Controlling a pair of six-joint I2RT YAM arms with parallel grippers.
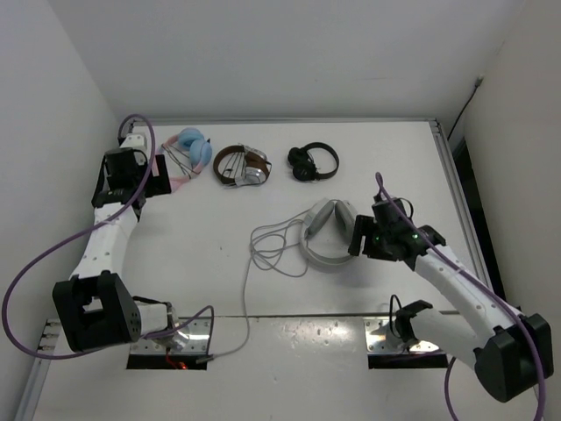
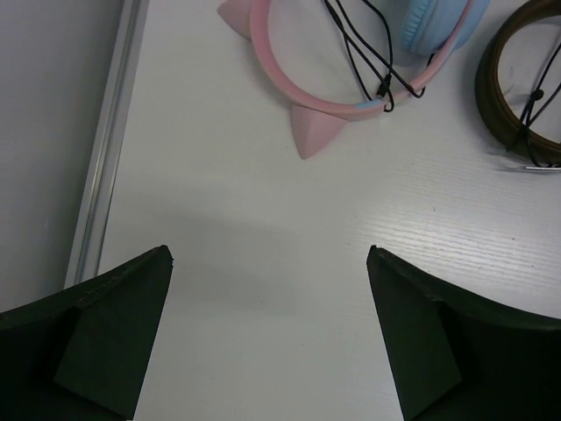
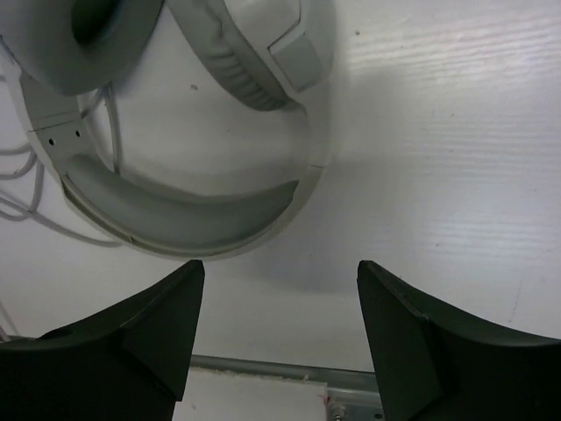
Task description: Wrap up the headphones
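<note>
Nearest, by the near edge left of middle: the tail of the cable (image 1: pixel 244 298), thin and grey, trailing toward the near-left corner. Farther in, right of centre: the headphones (image 1: pixel 329 235), lying flat on the desk (image 1: pixel 175 254), cable slack in loose loops on their left side. Nothing wound round the headband, so wrapping judged not yet begun, with gathering and coiling all left to do. Just beside the headband, toward the right edge: the right gripper (image 3: pixel 275 274), spread wide, grasping nothing. At the far-left corner: the left gripper (image 2: pixel 269 254), likewise spread and bare, near a pink-and-blue pair (image 2: pixel 302 96). Along the far edge: a brown-and-silver pair (image 1: pixel 242 165) and a black pair (image 1: pixel 313 162). Plug end too small to make out. Cable's joint at the earcup not discernible. Earcups cut off in the right wrist view.
</note>
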